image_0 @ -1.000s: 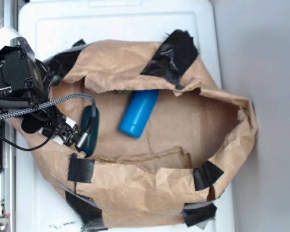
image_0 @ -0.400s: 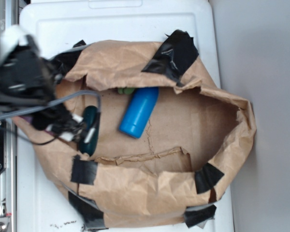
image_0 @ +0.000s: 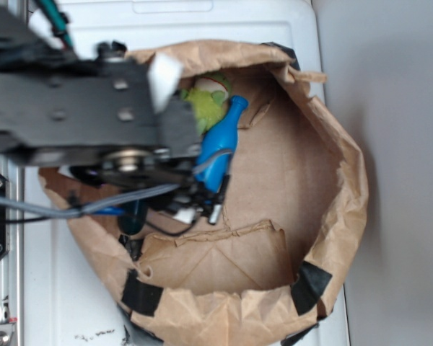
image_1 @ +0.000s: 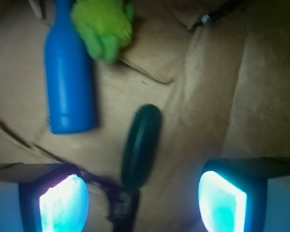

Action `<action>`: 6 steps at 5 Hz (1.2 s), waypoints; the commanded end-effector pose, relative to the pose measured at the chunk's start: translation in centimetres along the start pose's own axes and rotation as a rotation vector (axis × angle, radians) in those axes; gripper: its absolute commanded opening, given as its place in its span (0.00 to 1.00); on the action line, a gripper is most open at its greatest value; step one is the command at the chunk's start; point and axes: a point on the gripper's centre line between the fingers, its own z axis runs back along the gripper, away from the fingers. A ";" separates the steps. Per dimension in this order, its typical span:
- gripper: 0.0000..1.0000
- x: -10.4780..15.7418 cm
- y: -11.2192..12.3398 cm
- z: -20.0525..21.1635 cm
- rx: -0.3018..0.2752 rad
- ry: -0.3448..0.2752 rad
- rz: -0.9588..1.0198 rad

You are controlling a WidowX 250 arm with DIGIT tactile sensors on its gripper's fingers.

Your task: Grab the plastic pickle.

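The hand (image_1: 142, 198) hangs with fingers (image_1: 63, 203) spread apart, gripping nothing. The plastic pickle (image_1: 141, 145) lies between them on the brown paper bag (image_1: 203, 96). A blue bottle (image_1: 70, 77) and green plush toy (image_1: 104, 26) lie beyond.

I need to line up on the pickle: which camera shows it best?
The wrist view: the plastic pickle lies whole between the open gripper fingers. In the exterior view, the arm hides most of it.
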 end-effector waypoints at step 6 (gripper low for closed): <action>1.00 1.9 2.5 -8.4 -0.128 -0.013 -0.177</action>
